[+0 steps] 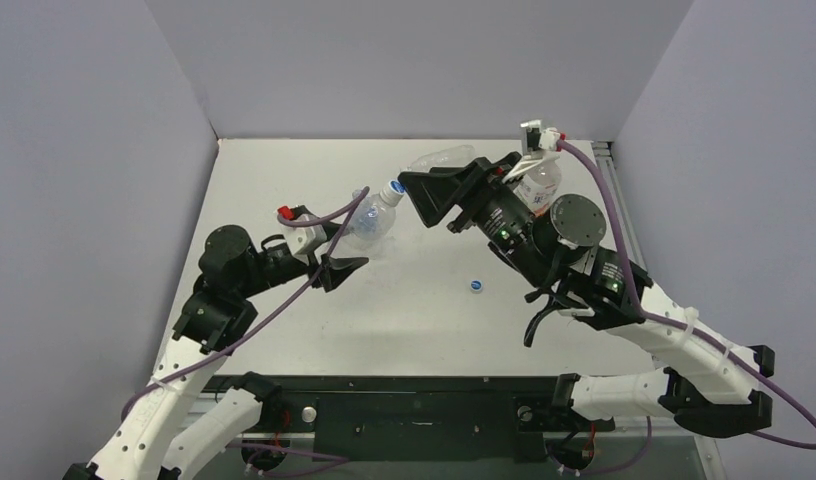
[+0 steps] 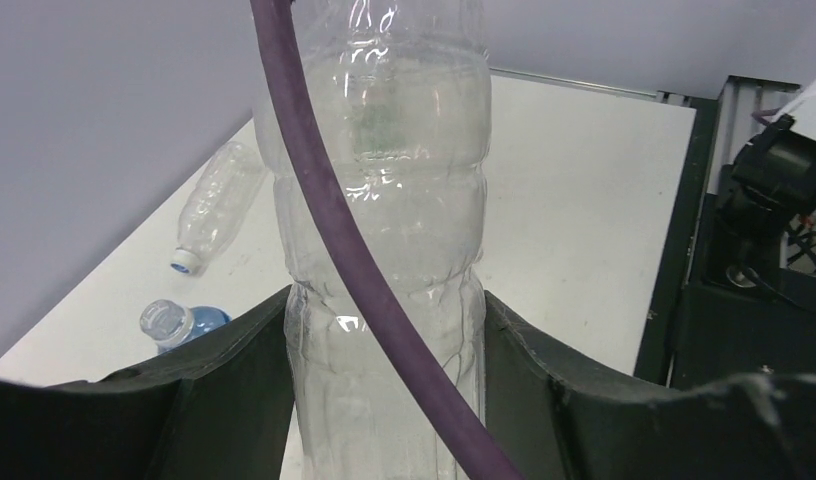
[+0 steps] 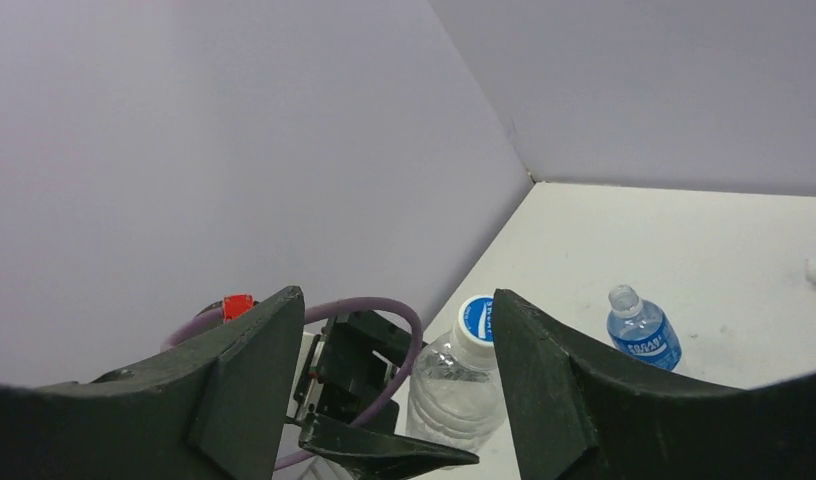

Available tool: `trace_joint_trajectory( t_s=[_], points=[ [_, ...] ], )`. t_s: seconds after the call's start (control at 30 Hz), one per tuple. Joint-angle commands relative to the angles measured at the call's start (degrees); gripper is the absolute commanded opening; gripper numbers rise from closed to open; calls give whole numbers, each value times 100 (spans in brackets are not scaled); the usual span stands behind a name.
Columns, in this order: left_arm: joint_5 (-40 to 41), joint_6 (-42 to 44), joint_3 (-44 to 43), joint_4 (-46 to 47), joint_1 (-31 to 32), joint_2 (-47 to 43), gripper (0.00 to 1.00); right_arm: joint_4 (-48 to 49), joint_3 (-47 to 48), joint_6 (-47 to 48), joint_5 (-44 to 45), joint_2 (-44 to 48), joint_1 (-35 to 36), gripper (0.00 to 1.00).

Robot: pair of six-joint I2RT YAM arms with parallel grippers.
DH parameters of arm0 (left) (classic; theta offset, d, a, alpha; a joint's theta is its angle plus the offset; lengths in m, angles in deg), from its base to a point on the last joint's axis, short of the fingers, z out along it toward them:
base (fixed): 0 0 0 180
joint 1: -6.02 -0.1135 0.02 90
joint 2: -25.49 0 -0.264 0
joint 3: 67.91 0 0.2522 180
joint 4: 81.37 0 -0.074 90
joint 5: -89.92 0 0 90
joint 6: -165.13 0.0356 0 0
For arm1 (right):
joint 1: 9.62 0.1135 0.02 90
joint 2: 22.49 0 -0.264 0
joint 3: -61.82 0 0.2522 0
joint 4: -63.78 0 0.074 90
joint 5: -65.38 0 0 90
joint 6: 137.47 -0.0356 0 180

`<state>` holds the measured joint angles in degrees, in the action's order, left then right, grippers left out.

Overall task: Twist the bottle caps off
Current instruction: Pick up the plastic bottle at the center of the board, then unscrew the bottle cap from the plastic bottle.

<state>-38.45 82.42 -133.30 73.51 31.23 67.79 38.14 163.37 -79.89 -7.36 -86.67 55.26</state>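
My left gripper (image 2: 386, 295) is shut on the lower body of a plain clear bottle (image 2: 384, 200), holding it tilted above the table (image 1: 369, 222). Its blue-and-white cap (image 3: 476, 320) is on the neck and faces my right gripper (image 3: 396, 300). The right gripper (image 1: 412, 200) is open, and the cap sits just beyond its fingertips, close to the right finger (image 3: 544, 380). A loose blue cap (image 1: 475, 285) lies on the table. A blue-labelled bottle (image 3: 644, 332) stands uncapped.
A second clear bottle (image 2: 216, 200) lies on its side near the back wall with its cap (image 2: 184, 261) on. An orange-labelled bottle (image 1: 540, 180) stands behind the right arm. A purple cable (image 2: 364, 260) crosses in front of the held bottle.
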Motion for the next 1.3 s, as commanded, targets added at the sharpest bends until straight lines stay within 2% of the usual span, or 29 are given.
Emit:
trace_joint_trajectory(
  t_s=[0.0, 0.33, 0.67, 0.9, 1.13, 1.27],
  points=[
    [1010, 145, 146, 754, 35, -8, 5, -599, 269, -157, 447, -449, 66, 62],
    [1068, 260, 346, 874, 75, -297, 4, -559, 446, -11, 657, -838, 60, 52],
    [1050, 275, 485, 852, 111, -374, 3, -168, 329, -56, 361, -850, -10, 46],
    [1074, 235, 523, 908, 116, -391, 3, -32, 203, -182, 233, -854, -52, 33],
    [1082, 156, 518, 956, 124, -398, 3, 3, 99, -272, 122, -873, -106, 32],
    [1111, 129, 513, 973, 124, -398, 3, 13, 87, -257, 79, -885, -116, 36]
  ],
)
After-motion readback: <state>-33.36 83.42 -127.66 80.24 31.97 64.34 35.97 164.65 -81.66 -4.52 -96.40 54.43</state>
